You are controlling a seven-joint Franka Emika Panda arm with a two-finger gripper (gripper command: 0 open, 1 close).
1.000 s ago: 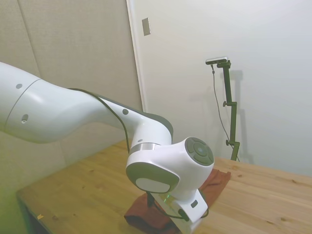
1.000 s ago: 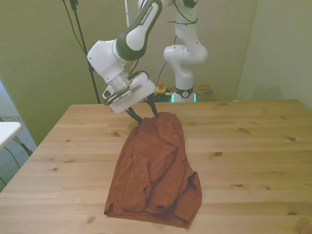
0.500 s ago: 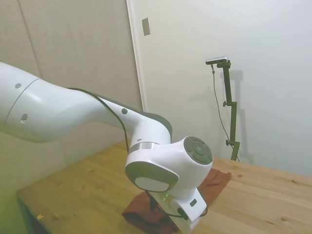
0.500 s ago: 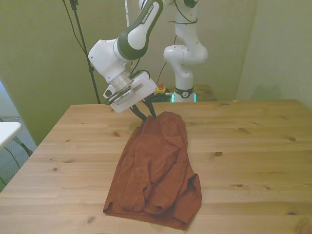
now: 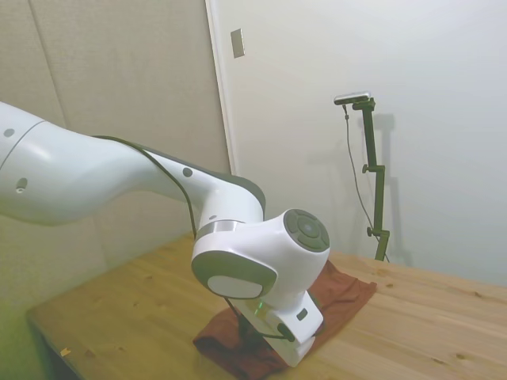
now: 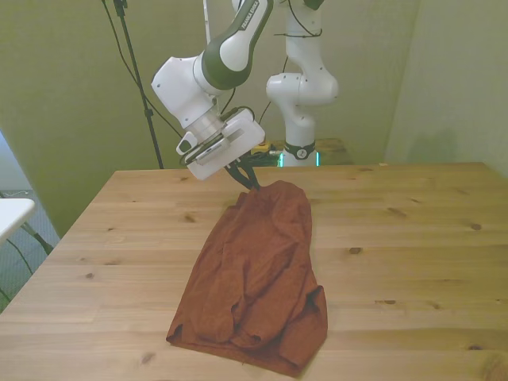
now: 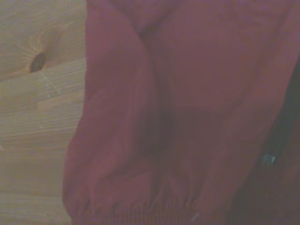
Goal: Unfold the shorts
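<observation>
Claw [image 6: 248, 180] pinching far end of rust-brown shorts [image 6: 258, 278], lifting that edge slightly. Rest of shorts rumpled on wooden tabletop [image 6: 413, 238], stretching toward near edge, partly folded over.

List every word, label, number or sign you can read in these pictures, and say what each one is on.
Dark lettering runs along the white arm link in the front view: too small and blurred to read.
Small tag against the shorts in the wrist view: blurred, no text readable.
Nothing readable on the shorts, the table or the walls.
</observation>
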